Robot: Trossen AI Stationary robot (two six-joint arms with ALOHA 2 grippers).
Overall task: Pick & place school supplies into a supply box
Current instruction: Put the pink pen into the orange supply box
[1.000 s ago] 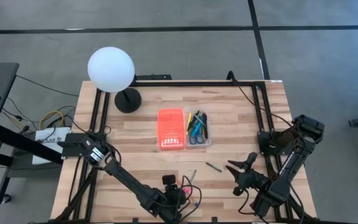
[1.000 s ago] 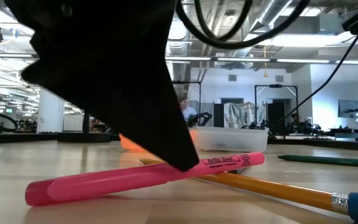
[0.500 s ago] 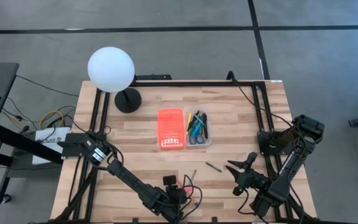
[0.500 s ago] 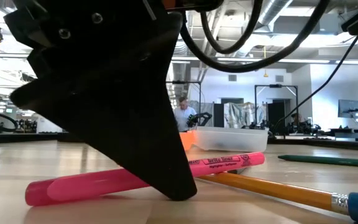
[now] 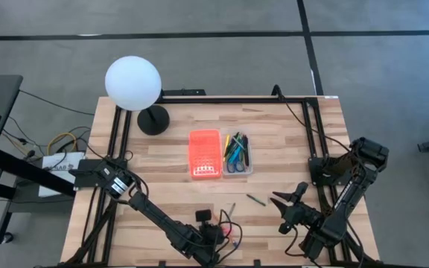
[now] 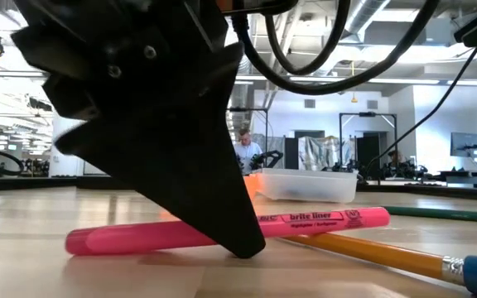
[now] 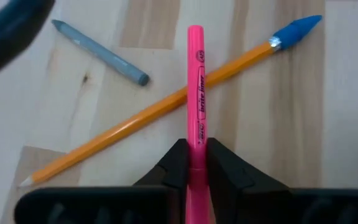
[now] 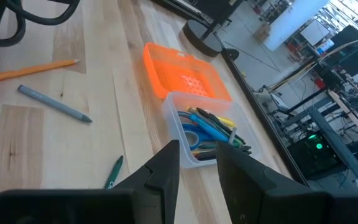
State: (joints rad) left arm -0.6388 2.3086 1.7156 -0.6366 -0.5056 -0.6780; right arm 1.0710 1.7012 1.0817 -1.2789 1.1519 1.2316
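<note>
From above, the clear supply box (image 5: pixel 236 153) sits mid-table beside its orange lid (image 5: pixel 205 154). Left wrist: left gripper (image 7: pixel 191 163) pinches a smooth pink highlighter (image 7: pixel 196 93) lying across a yellow pencil (image 7: pixel 148 116). Right wrist: right gripper (image 8: pixel 196 163), fingers apart, hangs empty

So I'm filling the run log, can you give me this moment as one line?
left gripper: shut on pink highlighter, table's front edge | yellow pencil: under it | right gripper: open, waiting at right | supply box: part-filled
</note>
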